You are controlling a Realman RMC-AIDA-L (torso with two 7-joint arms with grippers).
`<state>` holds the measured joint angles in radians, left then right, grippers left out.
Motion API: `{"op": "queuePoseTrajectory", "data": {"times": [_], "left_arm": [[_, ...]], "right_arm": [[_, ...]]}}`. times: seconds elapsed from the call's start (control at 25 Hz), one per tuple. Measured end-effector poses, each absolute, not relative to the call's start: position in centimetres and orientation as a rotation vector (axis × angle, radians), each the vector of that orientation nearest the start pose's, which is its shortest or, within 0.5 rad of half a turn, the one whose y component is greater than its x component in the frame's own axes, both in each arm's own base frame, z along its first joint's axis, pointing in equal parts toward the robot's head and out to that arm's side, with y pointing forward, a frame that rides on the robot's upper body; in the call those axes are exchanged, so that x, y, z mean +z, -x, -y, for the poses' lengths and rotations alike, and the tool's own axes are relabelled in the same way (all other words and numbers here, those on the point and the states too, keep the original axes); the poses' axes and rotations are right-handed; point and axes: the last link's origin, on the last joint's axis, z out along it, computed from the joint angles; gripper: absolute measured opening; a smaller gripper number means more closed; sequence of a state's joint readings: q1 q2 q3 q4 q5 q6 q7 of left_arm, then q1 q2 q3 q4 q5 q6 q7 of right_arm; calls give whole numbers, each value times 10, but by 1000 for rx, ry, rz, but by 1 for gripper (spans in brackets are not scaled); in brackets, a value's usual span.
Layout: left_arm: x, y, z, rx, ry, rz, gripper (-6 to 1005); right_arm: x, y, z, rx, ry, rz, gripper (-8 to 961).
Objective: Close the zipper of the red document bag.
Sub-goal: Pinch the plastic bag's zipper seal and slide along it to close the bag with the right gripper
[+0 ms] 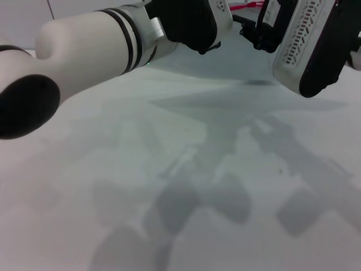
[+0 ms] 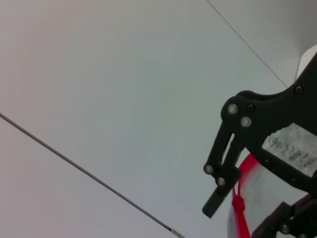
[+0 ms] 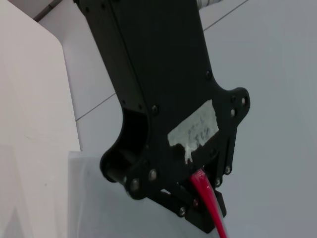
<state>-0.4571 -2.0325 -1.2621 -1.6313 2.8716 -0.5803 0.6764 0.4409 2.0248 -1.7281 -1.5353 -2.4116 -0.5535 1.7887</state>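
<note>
Okay, the action sits at 12 o'clock in my head view, at the far end of the table (image 1: 169, 169), so I mostly get arms. The left gripper (image 3: 200, 210) reaches in from 9 o'clock and, seen from the right wrist, it looks clamped on the zipper (image 3: 214, 218), with the red strip coming straight out from between its jaws. The right gripper (image 1: 259, 35) hangs at 1 o'clock just beside it. From the left wrist it is touching or nearly touching the red strip, but I cannot tell whether it is apart or together. The bag (image 2: 270, 196) is only partly seen: a pale translucent sheet under and behind both grippers with its red edge up top, and I can't make out where its other edges lie. I'd guess it's very light, thin and floppy, with slick plastic that will slide on the smooth table and buckle if pushed, so it needs one hold pinning the red trim and one on the slider. The slider is small and I can't pick it out for sure. Possibly it's the red lump near the right gripper. There's plenty of room from 3 through 6 to 9 o'clock, all bare table. It's tight only at 12, where the two wrists crowd each other and a collision is my main worry.
</note>
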Motion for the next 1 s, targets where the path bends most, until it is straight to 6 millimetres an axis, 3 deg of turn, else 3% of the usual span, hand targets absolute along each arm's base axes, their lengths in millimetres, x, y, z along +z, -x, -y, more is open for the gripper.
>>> {"op": "queuePoseTrajectory", "data": {"times": [0.52, 1.0], "left_arm": [[-7, 65, -379, -13, 2160, -302, 57], [-7, 65, -379, -4, 2156, -318, 57]], "right_arm": [[4, -88, -394, -50, 2151, 569, 252], [5, -87, -394, -44, 2141, 570, 191]]}}
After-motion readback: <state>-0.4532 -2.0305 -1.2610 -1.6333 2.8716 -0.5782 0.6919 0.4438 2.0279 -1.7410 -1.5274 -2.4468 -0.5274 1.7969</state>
